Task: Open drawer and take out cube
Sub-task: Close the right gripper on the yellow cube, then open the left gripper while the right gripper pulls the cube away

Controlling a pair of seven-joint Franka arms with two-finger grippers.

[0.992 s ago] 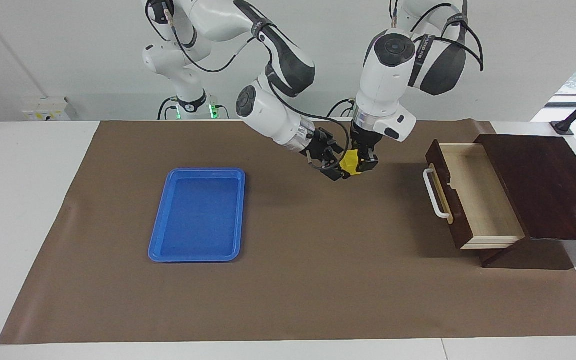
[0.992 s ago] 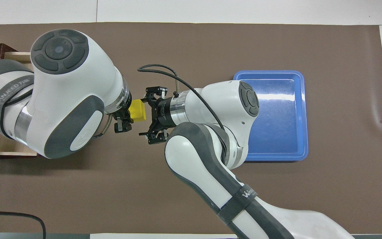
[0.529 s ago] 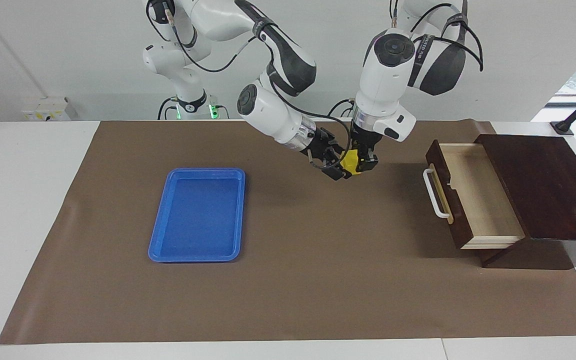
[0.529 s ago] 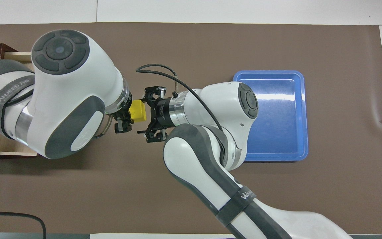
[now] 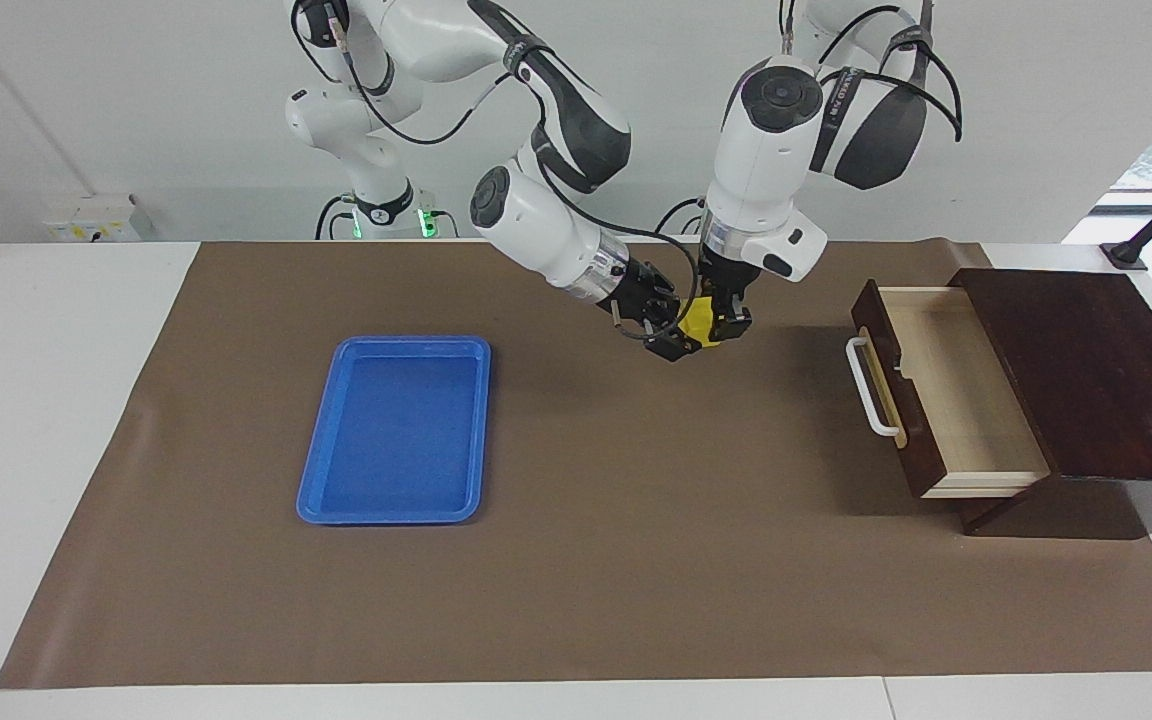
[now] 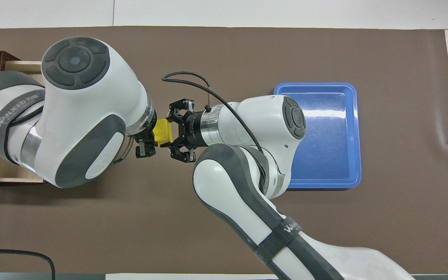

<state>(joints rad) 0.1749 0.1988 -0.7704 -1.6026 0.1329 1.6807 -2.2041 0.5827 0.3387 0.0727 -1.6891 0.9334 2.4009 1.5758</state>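
The yellow cube (image 5: pixel 699 319) (image 6: pixel 162 131) hangs in the air over the brown mat, between the blue tray and the drawer. My left gripper (image 5: pixel 722 326) (image 6: pixel 147 137) points down and is shut on the cube. My right gripper (image 5: pixel 673 337) (image 6: pixel 172 131) comes in sideways from the tray's end, shut on the cube, with its fingers on either side of the cube. The drawer (image 5: pixel 948 392) stands pulled out of its dark wood box (image 5: pixel 1086 370), white handle (image 5: pixel 872 386) toward the table's middle, its pale inside bare. In the overhead view the left arm hides most of the drawer (image 6: pixel 12 175).
A blue tray (image 5: pixel 396 432) (image 6: pixel 354 136) lies flat on the brown mat (image 5: pixel 636 560) toward the right arm's end of the table, with nothing in it. The wood box sits at the left arm's end, near the mat's edge.
My right gripper has closed on the cube. My left gripper has kept hold of the cube and shifted only slightly.
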